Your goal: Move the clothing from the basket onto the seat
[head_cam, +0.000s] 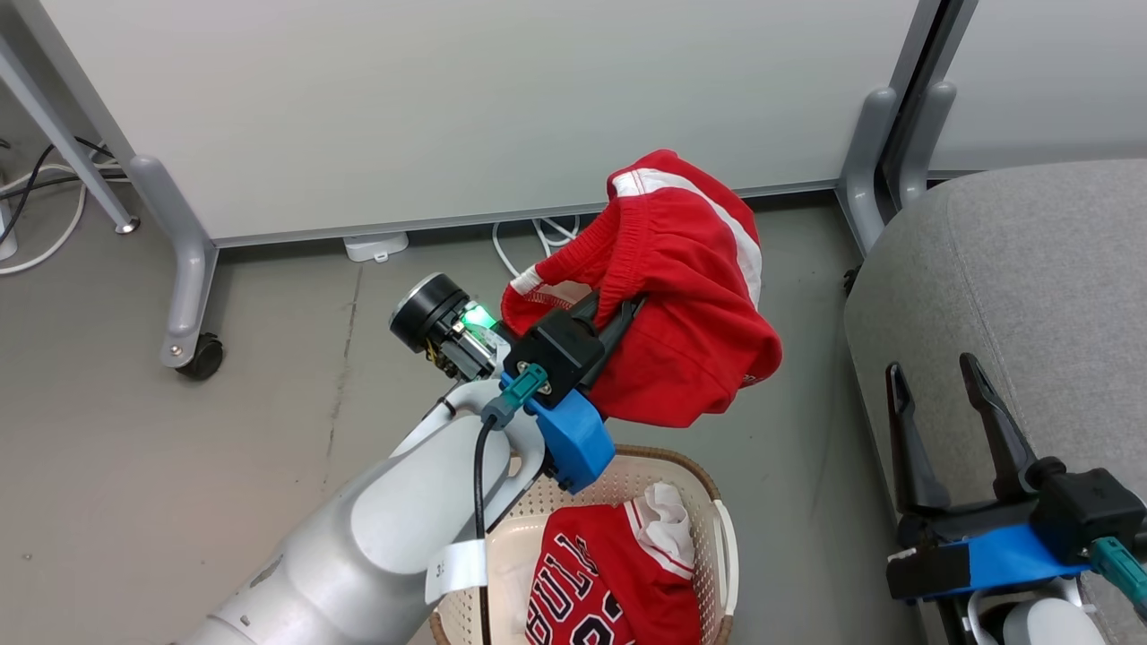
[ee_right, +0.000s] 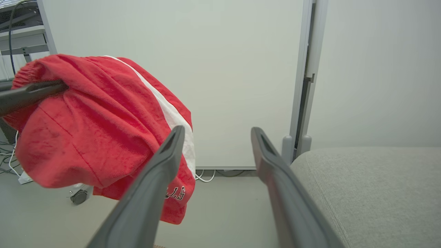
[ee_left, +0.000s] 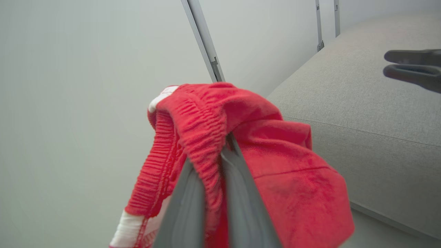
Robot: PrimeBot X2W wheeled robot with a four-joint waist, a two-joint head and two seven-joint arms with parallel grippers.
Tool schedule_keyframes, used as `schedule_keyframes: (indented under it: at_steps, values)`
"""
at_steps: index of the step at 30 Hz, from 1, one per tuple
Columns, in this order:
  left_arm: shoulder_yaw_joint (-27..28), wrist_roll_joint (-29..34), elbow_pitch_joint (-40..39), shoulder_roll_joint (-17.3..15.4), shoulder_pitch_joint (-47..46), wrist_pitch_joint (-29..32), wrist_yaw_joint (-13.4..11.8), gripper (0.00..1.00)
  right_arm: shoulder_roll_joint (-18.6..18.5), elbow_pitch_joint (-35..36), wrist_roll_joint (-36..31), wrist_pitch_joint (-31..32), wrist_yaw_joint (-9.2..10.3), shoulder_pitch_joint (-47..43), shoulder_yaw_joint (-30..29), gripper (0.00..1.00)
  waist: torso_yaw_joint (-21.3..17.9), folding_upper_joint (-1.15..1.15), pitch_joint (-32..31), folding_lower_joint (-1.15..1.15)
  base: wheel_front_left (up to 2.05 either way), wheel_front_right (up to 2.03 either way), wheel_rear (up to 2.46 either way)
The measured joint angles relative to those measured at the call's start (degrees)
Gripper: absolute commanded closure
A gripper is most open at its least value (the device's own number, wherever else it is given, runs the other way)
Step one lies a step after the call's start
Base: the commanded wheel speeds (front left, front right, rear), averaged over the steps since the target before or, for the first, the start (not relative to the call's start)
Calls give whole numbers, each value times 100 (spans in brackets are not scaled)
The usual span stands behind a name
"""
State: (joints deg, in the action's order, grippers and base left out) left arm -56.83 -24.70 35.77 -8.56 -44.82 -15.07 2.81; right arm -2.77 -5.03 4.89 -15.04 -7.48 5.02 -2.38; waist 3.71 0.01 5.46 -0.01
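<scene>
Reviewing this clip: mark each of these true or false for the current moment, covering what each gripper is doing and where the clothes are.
1. The left gripper is shut on the red shorts. True.
2. The shorts lie on the grey seat. False: they hang in the air from the left gripper, beside the seat and not touching it.
3. The right gripper is open and holds nothing. True.
4. The basket is empty. False: the red jersey lies inside it.
</scene>
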Motion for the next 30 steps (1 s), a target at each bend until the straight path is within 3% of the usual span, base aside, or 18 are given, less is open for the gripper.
schedule_keyframes:
  at_steps: [15, 30]
  values:
    - [-88, -46, -338, -111, 83, 89, -101, 100, 0, -10, 18, 0, 0, -78, 296, 0, 23, 0, -98, 0, 0, 0, 0]
    - [-153, -60, -476, -141, 87, 120, -176, 100, 1, -221, -199, 0, 0, 608, 1568, 0, 78, 0, 18, 0, 0, 0, 0]
